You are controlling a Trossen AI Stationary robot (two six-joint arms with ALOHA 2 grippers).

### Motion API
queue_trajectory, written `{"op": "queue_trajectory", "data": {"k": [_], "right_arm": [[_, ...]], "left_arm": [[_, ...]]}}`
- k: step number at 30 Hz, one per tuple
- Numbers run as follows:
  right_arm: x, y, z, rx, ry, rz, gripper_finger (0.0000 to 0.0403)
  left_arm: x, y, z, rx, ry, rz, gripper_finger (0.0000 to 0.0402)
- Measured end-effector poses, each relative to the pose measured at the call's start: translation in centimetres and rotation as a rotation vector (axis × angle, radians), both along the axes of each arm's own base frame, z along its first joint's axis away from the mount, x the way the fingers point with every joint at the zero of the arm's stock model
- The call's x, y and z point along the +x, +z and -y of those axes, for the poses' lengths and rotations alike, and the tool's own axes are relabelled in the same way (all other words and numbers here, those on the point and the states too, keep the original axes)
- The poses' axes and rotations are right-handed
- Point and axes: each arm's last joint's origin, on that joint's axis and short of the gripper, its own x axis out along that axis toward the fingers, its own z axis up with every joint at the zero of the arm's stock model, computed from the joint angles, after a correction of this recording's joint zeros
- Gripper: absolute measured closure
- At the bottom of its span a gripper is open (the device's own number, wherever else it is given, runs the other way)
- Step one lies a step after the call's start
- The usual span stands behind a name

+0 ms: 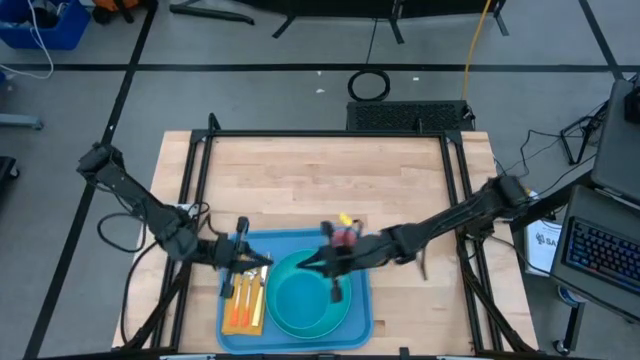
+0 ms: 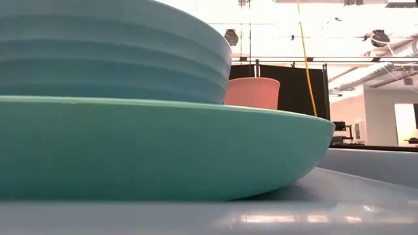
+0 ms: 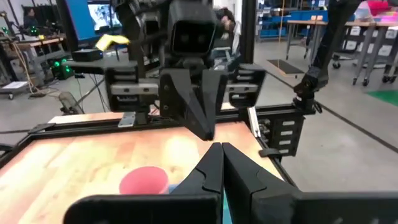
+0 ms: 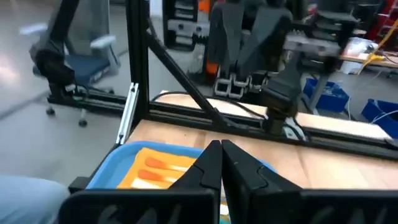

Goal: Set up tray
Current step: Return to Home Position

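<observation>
a: left gripper (image 1: 262,263)?
b: fingers pressed together, holding nothing; over the left part of the large flat blue plastic tray (image 1: 360,328), above the yellow-orange napkin (image 1: 243,312).
a: right gripper (image 1: 308,265)?
b: likewise closed and empty; over the round teal plate (image 1: 310,305), near the pink cup (image 3: 144,180).
a: tray?
b: at the near edge of the pale wooden table (image 1: 320,180), mid-width.

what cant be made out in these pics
High view: the cutlery on the napkin is too small to tell apart.
Low view: the plate and bowl fill much of the frame, hiding the napkin and all but the pink cup's top.
Right wrist view: the shut right gripper blocks most of the tray.
Left wrist view: the shut left gripper hides the pink cup's base.
</observation>
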Motion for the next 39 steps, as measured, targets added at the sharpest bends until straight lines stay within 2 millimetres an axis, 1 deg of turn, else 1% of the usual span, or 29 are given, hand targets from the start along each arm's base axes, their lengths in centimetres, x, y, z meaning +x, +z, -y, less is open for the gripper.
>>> {"op": "queue_trajectory", "data": {"k": [3, 6, 9, 12, 16, 20, 23, 26, 29, 33, 39], "right_arm": [[-3.3, -1.0, 1.4, 0.050, -0.016, 0.050, 0.0403], [-6.2, -1.5, 2.6, 0.099, -0.061, 0.083, 0.0403], [-8.4, -2.0, 3.4, 0.109, -0.057, 0.098, 0.0403], [-10.4, -1.8, 4.0, 0.118, -0.070, 0.139, 0.0403], [-12.8, -1.5, 4.6, 0.094, -0.060, 0.174, 0.0403], [-14.9, -1.6, 5.3, 0.097, -0.097, 0.200, 0.0403], [-16.1, -2.5, 5.9, 0.091, -0.099, 0.197, 0.0403], [-17.4, -3.0, 6.5, 0.100, -0.156, 0.212, 0.0403], [-18.4, -3.9, 7.1, 0.096, -0.174, 0.209, 0.0403], [-19.7, -5.0, 7.6, 0.107, -0.173, 0.218, 0.0403], [-21.3, -6.9, 8.3, 0.122, -0.173, 0.254, 0.0403]], "left_arm": [[0.6, 0.2, -1.6, -0.006, 0.000, -0.010, 0.0400], [1.0, 0.4, -3.2, -0.006, 0.045, -0.020, 0.0400], [1.1, 0.7, -4.9, -0.016, 0.091, -0.023, 0.0399], [0.6, 1.2, -6.3, -0.022, 0.101, -0.022, 0.0400], [-0.8, 1.9, -7.6, -0.026, 0.103, -0.022, 0.0399], [-2.6, 2.2, -8.4, -0.013, 0.149, -0.047, 0.0398], [-4.0, 2.3, -8.9, -0.006, 0.167, -0.058, 0.0399], [-5.4, 2.3, -9.3, -0.020, 0.175, -0.031, 0.0398], [-6.7, 1.4, -9.7, -0.029, 0.186, -0.007, 0.0397], [-8.4, -0.3, -10.4, -0.050, 0.215, 0.021, 0.0398], [-10.2, -2.8, -11.2, -0.083, 0.228, 0.073, 0.0399]]}}
